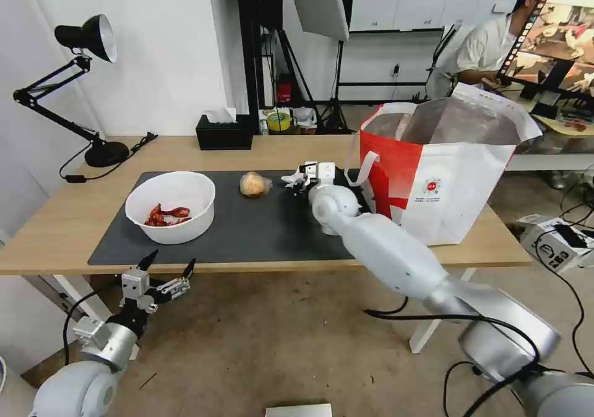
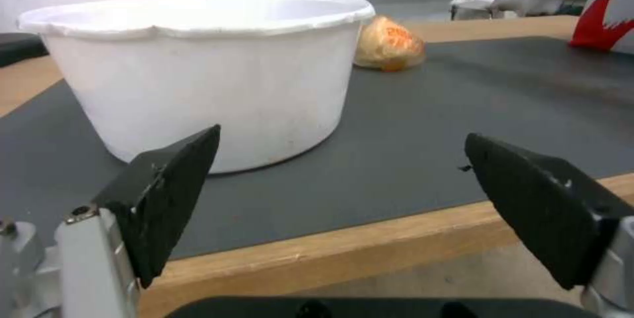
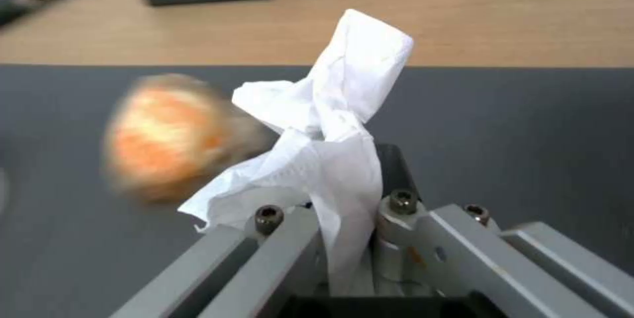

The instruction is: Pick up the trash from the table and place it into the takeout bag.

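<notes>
A dark mat (image 1: 247,231) covers the light-wood counter (image 1: 55,219). Above it, beside the takeout bag (image 1: 451,182), the right hand (image 1: 301,179) is clamped on the crumpled tissue (image 3: 324,154). The wrapped orange lump (image 1: 254,184) and the white bowl (image 1: 171,206) sit on the mat. The left hand (image 1: 167,261) hangs open just in front of the counter's front edge.

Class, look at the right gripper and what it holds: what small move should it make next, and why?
Probably carry the tissue up and over to the bag's open top. The right gripper is shut on it above the mat, just beside the bag, so only a short lift and sideways shift seem left.
</notes>
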{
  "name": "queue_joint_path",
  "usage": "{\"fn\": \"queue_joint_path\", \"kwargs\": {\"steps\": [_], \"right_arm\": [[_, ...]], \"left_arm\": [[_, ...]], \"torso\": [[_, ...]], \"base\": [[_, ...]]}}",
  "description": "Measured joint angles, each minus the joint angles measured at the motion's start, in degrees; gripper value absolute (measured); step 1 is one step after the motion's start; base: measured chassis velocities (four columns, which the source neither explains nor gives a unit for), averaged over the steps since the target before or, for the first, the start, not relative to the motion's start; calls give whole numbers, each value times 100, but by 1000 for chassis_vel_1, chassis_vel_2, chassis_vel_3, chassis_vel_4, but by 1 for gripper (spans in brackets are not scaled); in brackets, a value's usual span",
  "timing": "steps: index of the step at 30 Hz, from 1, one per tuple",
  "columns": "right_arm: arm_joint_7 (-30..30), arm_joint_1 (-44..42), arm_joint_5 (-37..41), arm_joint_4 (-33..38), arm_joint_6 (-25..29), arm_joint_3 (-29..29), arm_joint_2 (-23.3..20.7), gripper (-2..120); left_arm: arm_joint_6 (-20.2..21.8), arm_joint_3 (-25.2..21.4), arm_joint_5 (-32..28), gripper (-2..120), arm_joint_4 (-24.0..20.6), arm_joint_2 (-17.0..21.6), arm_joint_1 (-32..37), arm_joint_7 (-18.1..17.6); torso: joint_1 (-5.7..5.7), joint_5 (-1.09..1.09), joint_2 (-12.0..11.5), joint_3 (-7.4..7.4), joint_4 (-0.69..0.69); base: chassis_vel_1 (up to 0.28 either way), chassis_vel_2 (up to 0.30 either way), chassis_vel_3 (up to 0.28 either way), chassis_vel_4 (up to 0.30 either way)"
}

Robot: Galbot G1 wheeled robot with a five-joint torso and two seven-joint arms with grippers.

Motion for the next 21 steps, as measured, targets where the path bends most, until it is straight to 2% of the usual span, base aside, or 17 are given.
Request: {"fn": "queue_joint_path", "kwargs": {"steps": [2, 3, 5, 9, 11, 16, 18, 19, 21], "right_arm": [[-44, -171, 80, 589, 33, 140, -241, 0], [-44, -171, 80, 589, 33, 140, -241, 0], [-82, -358, 116, 1245, 125, 312, -546, 0], [-134, -467, 111, 1652, 226, 469, -770, 0], [-250, -571, 11, 2071, 408, 705, -1074, 0], [-278, -649, -57, 2505, 581, 1032, -1480, 0], [-275, -669, -116, 2713, 730, 1261, -1794, 0], [-275, -669, -116, 2713, 730, 1261, -1794, 0], [-275, -672, -142, 2864, 880, 1531, -2147, 0]], "left_arm": [[0, -2, 0, 100, -15, -5, 7, -3], [0, -2, 0, 100, -15, -5, 7, -3], [0, 8, 0, 100, -27, -8, 13, -23], [0, 33, 0, 100, -41, -9, 14, -87], [12, 53, 1, 100, -76, -9, 14, -125], [21, 59, 2, 100, -115, -5, 14, -131], [25, 58, 2, 100, -136, 1, 20, -133], [25, 58, 2, 100, -136, 1, 20, -133], [28, 55, 2, 100, -155, 3, 32, -133]], "torso": [[0, 0, 0, 0, 0], [0, 0, 0, 0, 0], [0, 0, 0, -1, 0], [0, 0, 0, -1, 0], [-1, -1, 0, -1, 0], [0, 0, 1, -1, -1], [-1, 0, 1, 0, -1], [-1, 0, 1, 0, -1], [0, 0, 1, -1, -1]], "base": [[0, 0, 0, 0], [0, 0, 0, 0], [0, 0, 0, 0], [0, 0, 0, 0], [0, 0, 0, 0], [0, 0, 0, 0], [0, 0, 0, 0], [0, 0, 0, 0], [0, 0, 0, 0]]}}
